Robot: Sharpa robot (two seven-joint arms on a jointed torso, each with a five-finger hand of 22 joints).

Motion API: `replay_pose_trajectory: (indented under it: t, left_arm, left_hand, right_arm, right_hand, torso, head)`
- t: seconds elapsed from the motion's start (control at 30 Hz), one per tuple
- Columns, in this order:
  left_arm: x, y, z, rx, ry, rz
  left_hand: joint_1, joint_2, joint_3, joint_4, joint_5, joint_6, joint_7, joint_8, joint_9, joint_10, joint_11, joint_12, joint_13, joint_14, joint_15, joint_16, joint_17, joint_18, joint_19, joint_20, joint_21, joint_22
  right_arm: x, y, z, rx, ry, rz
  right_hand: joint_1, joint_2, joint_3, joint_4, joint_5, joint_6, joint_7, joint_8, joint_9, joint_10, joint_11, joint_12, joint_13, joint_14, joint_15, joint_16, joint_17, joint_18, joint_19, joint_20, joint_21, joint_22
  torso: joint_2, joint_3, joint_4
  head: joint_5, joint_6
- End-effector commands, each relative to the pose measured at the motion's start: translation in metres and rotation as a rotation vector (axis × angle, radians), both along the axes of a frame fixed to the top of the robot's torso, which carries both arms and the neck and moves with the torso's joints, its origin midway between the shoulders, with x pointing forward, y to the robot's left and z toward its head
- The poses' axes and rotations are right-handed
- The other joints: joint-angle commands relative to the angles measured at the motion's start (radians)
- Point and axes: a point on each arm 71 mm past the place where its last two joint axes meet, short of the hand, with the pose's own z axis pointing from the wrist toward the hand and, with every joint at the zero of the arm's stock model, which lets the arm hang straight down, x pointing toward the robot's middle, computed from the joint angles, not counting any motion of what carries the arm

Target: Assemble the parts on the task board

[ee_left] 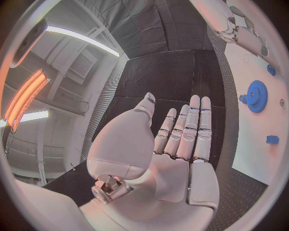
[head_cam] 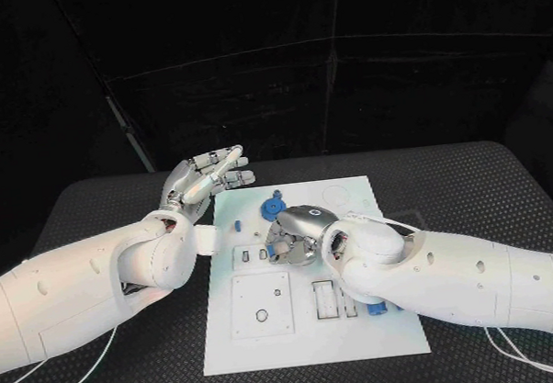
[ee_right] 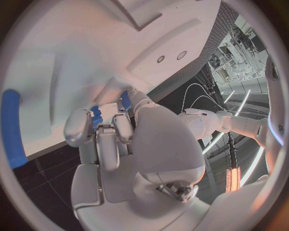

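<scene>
- The task board (head_cam: 312,335) is lying mid-counter (head_cam: 489,188), with small blue parts (head_cam: 376,308) near its right edge.
- The right hand (head_cam: 298,235) is hovering over the board's middle, fingers (ee_right: 99,144) curled down around a blue part (ee_right: 96,114).
- A blue gear (head_cam: 273,208) is sitting farther back.
- The left hand (head_cam: 203,183) is hovering past the board's far-left corner, fingers (ee_left: 190,127) straight, holding nothing.
</scene>
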Motion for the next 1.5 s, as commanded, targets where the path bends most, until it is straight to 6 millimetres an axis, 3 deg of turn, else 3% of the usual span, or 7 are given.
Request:
replay_pose_trajectory:
  t: [0.03,0.3,0.63,1.03,1.17,1.27,1.5]
  left_arm:
    - [0.000,-0.001,0.002,-0.004,-0.009,-0.013]
    - [0.000,-0.001,0.002,-0.004,-0.009,-0.013]
    - [0.000,-0.001,0.002,-0.004,-0.007,-0.014]
    - [0.000,-0.001,0.002,-0.004,-0.007,-0.014]
    - [0.000,0.001,0.001,0.006,-0.002,-0.013]
    - [0.001,0.002,0.000,0.023,0.000,-0.021]
    - [0.003,0.006,-0.003,0.097,0.006,-0.062]
  left_hand:
    - [-0.003,0.011,-0.001,-0.004,0.002,-0.004,0.072,-0.007,0.000,0.005,0.001,-0.002,0.000,0.006,0.003,-0.003,-0.002,0.009,-0.008,-0.002,-0.003,-0.001]
    - [-0.004,0.011,-0.002,-0.003,0.002,-0.007,0.072,-0.008,-0.001,0.003,0.002,-0.003,0.000,0.005,0.003,-0.003,-0.002,0.009,-0.009,-0.002,-0.004,-0.002]
    - [-0.004,0.011,-0.002,-0.003,0.002,-0.007,0.072,-0.008,-0.001,0.003,0.002,-0.003,0.000,0.005,0.003,-0.003,-0.002,0.009,-0.009,-0.002,-0.004,-0.002]
    - [-0.004,0.011,-0.003,-0.004,0.002,-0.003,0.072,-0.009,-0.001,0.003,0.002,-0.004,0.000,0.006,0.004,-0.003,-0.002,0.009,-0.009,-0.001,-0.004,-0.002]
    - [-0.004,0.013,-0.006,-0.006,0.002,0.028,0.068,-0.004,0.002,0.012,-0.002,-0.001,0.001,0.013,0.001,-0.002,-0.002,0.012,-0.002,-0.003,0.000,-0.001]
    - [-0.011,0.017,-0.013,-0.008,0.003,0.104,0.058,0.011,0.009,0.052,-0.014,0.014,0.004,0.047,-0.011,0.008,0.002,0.015,0.031,-0.011,0.018,0.005]
    - [-0.013,0.027,-0.025,-0.016,0.002,0.208,0.018,0.038,0.013,0.206,-0.066,0.062,0.013,0.242,-0.076,0.072,0.052,0.017,0.187,-0.074,0.104,0.036]
  right_arm:
    - [0.000,-0.002,-0.004,-0.031,0.011,-0.014]
    - [0.001,-0.002,-0.004,-0.026,0.005,-0.022]
    - [0.001,-0.002,-0.001,0.000,-0.013,-0.042]
    - [-0.006,-0.003,0.006,0.102,-0.076,-0.037]
    - [-0.012,-0.008,0.012,0.167,-0.111,-0.017]
    - [-0.016,-0.013,0.017,0.217,-0.138,0.002]
    - [-0.028,-0.032,0.034,0.333,-0.141,0.060]
  right_hand:
    - [-0.009,0.000,-0.001,0.006,-0.002,-0.010,0.002,-0.004,0.000,-0.008,0.000,-0.007,-0.002,0.087,0.008,-0.002,0.187,-0.016,0.000,0.006,-0.006,-0.002]
    - [-0.017,-0.009,-0.004,0.010,-0.006,-0.020,0.005,-0.007,0.000,-0.013,0.003,-0.011,-0.006,0.086,0.011,-0.003,0.183,-0.016,-0.001,0.009,-0.007,-0.004]
    - [-0.052,-0.049,-0.028,0.053,-0.071,-0.088,0.019,-0.026,0.000,-0.074,0.018,-0.064,-0.075,0.084,0.023,-0.007,0.175,-0.012,-0.011,0.021,-0.016,-0.021]
    - [-0.043,-0.073,-0.041,0.090,-0.060,-0.116,0.027,-0.024,0.002,-0.086,0.025,-0.070,-0.090,0.083,0.029,-0.008,0.173,-0.012,-0.012,0.028,-0.019,-0.025]
    - [-0.025,-0.096,-0.060,0.113,-0.034,-0.141,0.033,-0.026,0.001,-0.071,0.030,-0.051,-0.072,0.084,0.033,-0.007,0.177,-0.012,-0.010,0.031,-0.018,-0.022]
    - [-0.005,-0.106,-0.083,0.137,-0.020,-0.155,0.036,-0.022,0.002,-0.061,0.034,-0.037,-0.060,0.086,0.037,-0.004,0.184,-0.013,-0.006,0.035,-0.015,-0.017]
    - [0.024,-0.115,-0.171,0.155,0.023,-0.242,0.055,-0.041,-0.003,-0.056,0.050,-0.027,-0.056,0.087,0.050,-0.001,0.192,-0.014,-0.006,0.046,-0.014,-0.017]
  torso:
    - [0.000,0.0005,-0.0006]
    - [0.000,0.0004,-0.0005]
    - [0.000,0.0001,-0.0003]
    - [-0.001,0.0011,-0.0012]
    - [-0.002,0.0019,-0.0011]
    - [-0.002,0.0023,-0.0016]
    - [-0.005,0.0016,-0.0003]
  head:
    - [0.000,-0.001]
    - [0.000,-0.002]
    - [-0.001,-0.002]
    - [0.001,-0.002]
    - [0.002,-0.001]
    - [0.003,0.000]
    - [0.003,0.009]
